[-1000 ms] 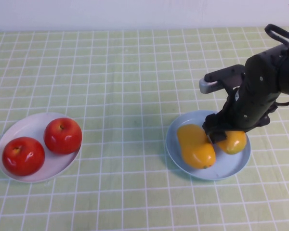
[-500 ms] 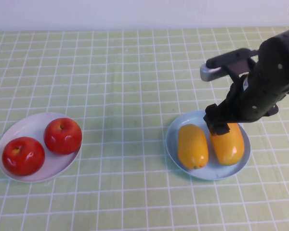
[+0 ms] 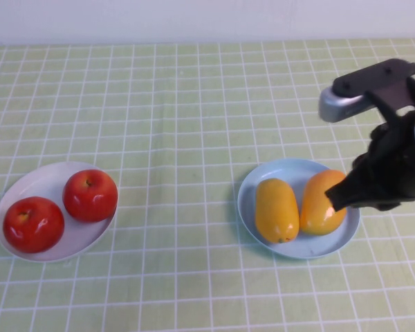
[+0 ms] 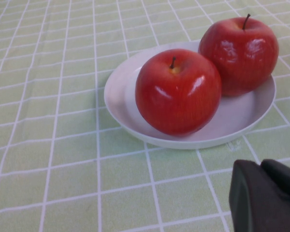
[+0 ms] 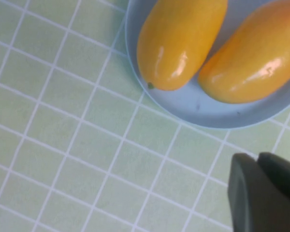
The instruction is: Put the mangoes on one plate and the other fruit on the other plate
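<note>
Two mangoes lie side by side on the light blue plate (image 3: 311,249): a yellow one (image 3: 276,209) and a deeper orange one (image 3: 323,202). My right gripper (image 3: 335,197) hovers above the plate's right edge, shut and empty, apart from the orange mango. The right wrist view shows both mangoes (image 5: 181,41) (image 5: 253,58) on the blue plate (image 5: 203,108), with the right gripper (image 5: 258,159) off the plate's rim. Two red apples (image 3: 90,195) (image 3: 33,223) rest on the white plate (image 3: 38,183). My left gripper (image 4: 261,166) is shut, close to the white plate (image 4: 121,96) and its apples (image 4: 178,92) (image 4: 239,48).
A green checked cloth (image 3: 180,111) covers the table. A white wall runs along the far edge. The right arm's body (image 3: 394,159) stands over the table's right side.
My right gripper left the orange mango, lifted and drew back to the right. That mango now lies lengthwise beside the yellow one. The apples have not moved.
</note>
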You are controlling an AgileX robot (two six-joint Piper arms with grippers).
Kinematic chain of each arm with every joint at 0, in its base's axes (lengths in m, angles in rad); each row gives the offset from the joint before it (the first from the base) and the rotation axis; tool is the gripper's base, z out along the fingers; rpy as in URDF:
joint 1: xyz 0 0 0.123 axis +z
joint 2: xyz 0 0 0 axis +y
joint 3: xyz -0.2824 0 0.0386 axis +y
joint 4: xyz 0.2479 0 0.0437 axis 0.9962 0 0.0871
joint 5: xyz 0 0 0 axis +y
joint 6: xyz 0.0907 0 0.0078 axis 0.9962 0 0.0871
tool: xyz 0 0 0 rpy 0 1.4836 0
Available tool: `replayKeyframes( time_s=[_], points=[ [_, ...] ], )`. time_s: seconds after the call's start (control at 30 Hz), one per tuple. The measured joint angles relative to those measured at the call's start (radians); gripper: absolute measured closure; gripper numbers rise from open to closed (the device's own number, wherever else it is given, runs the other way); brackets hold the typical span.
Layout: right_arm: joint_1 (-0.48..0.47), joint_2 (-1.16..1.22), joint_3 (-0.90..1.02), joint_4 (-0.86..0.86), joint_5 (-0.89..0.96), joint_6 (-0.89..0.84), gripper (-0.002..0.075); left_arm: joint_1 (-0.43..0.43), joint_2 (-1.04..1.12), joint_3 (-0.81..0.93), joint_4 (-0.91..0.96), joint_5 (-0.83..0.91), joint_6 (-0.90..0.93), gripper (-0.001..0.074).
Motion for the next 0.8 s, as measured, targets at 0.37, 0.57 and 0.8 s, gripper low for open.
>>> replayKeyframes(
  time_s=[0.37, 0.57, 0.8],
  points=[
    [0.0, -0.315, 0.172, 0.07, -0.009, -0.024, 0.0741, 0.0, 0.0, 0.0, 0.0, 0.0, 0.0, 0.0735],
    [0.0, -0.405, 0.199, 0.125, 0.06, -0.026, 0.0741, 0.0, 0.0, 0.0, 0.0, 0.0, 0.0, 0.0735],
    [0.0, -0.422, 0.199, 0.125, 0.062, -0.069, 0.0741, 0.0, 0.0, 0.0, 0.0, 0.0, 0.0, 0.0735]
  ],
)
